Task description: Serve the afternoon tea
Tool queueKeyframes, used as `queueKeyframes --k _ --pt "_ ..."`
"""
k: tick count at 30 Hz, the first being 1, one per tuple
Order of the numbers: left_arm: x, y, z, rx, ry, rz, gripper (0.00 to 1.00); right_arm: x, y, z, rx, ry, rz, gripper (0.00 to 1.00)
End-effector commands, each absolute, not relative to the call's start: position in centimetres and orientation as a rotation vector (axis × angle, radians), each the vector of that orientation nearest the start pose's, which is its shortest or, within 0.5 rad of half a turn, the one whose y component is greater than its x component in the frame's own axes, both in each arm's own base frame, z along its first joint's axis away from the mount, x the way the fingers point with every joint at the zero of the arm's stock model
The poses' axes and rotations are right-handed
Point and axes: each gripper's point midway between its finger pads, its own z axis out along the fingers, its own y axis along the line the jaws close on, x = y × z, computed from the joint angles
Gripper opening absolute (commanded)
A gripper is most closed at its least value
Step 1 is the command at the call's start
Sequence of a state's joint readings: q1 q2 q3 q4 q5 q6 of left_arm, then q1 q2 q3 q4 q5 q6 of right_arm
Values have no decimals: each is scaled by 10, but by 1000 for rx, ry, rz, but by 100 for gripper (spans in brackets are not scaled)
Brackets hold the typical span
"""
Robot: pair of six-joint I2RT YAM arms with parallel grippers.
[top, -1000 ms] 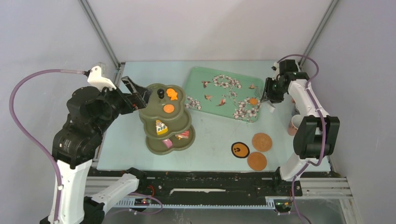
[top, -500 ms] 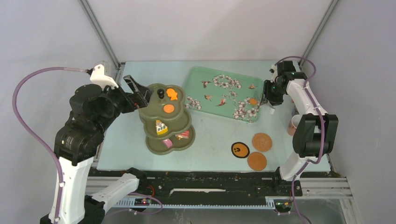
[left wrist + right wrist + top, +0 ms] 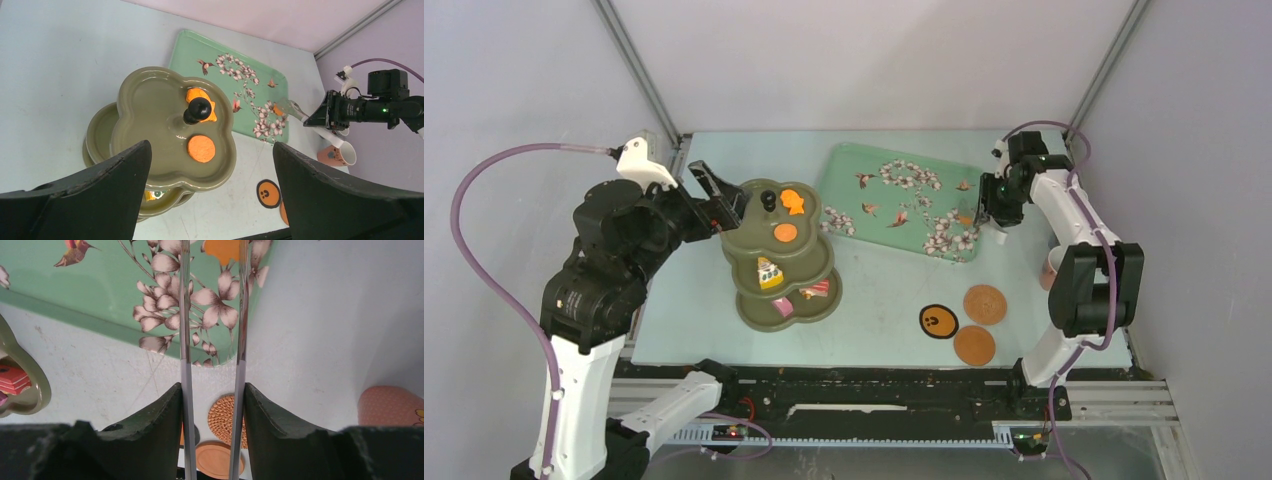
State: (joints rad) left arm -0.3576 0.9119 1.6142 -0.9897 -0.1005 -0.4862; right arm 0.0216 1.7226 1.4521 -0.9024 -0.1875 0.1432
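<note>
Shifted toward 9 o'clock since a second ago, the right gripper (image 3: 990, 210) has its jaws clamped on the metal tongs (image 3: 184, 315), whose blades straddle the orange pastry (image 3: 222, 249) at the 4 o'clock rim of the tray (image 3: 844, 168); whether they pinch it is unclear. Next it likely needs squeezing, lifting clear of the rim, then crossing open worktop (image 3: 884, 290) to the stand (image 3: 749, 215). Beside it the left gripper (image 3: 722, 200) hovers, jaws wide, empty.

Mint floral tray (image 3: 100, 290); seemingly dotted pink cup (image 3: 392, 407)

left claw (image 3: 210, 146): spread wide | stand (image 3: 145, 107) top tier: 2 orange pastries (image 3: 201, 149)
</note>
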Motion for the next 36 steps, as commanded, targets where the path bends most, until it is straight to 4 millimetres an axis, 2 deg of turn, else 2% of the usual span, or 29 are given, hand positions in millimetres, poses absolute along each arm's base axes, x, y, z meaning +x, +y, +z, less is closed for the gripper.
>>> queueKeyframes --k 1,6,14,36 --pt "218 -82 438 -164 1827 -492 98 374 52 123 67 2729 313 47" --pt "218 -82 437 -166 1829 -490 98 373 47 123 61 2734 247 47" --pt "219 -83 437 -162 1830 -495 98 374 44 135 48 2703 205 47" --pt "221 -82 435 -159 1834 -482 98 374 56 110 7 2771 242 49"
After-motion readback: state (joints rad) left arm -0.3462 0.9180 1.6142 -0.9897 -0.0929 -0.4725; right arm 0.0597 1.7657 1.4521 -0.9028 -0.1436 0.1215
